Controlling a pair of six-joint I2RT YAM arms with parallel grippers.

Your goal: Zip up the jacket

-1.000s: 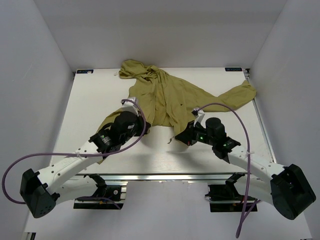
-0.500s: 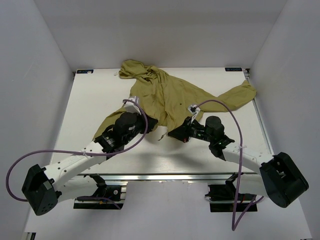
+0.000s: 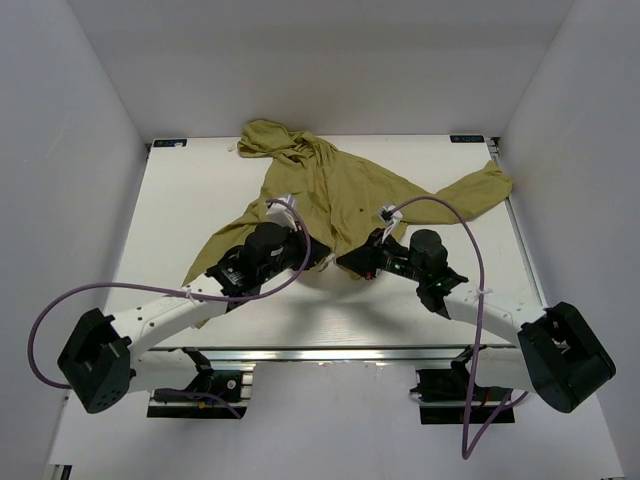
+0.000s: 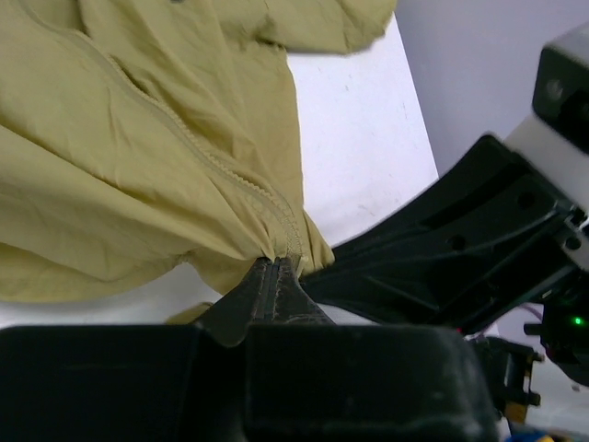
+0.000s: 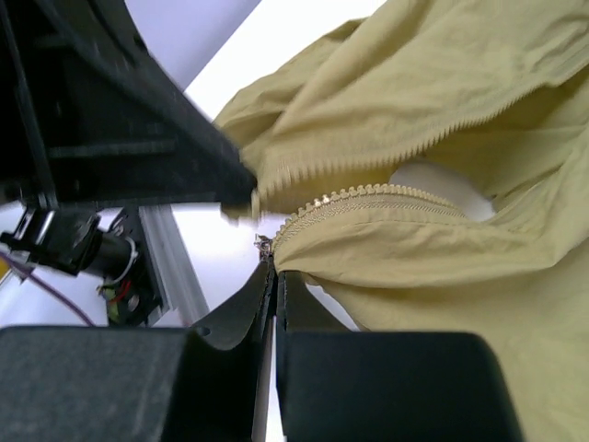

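The olive-yellow jacket (image 3: 340,190) lies crumpled on the white table, hood at the back and one sleeve (image 3: 480,188) stretched out to the right. My left gripper (image 3: 316,262) is shut on one front edge at the bottom hem, pinching the zipper tape (image 4: 285,241) right at its fingertips (image 4: 276,267). My right gripper (image 3: 347,266) is shut on the other front edge, at the lower end of the zipper teeth (image 5: 359,195), with the small metal zipper piece (image 5: 265,243) just above its fingertips. The two grippers almost touch. The front is unzipped above them.
The left sleeve (image 3: 212,258) trails towards the near left under the left arm. Purple cables (image 3: 440,210) loop over both arms. An aluminium rail (image 3: 320,352) runs along the near table edge. White walls enclose the table on three sides.
The left arm has swung right, carrying its hem edge up to the right gripper. The right gripper has shifted a little to the left. Both have stayed shut on the fabric.
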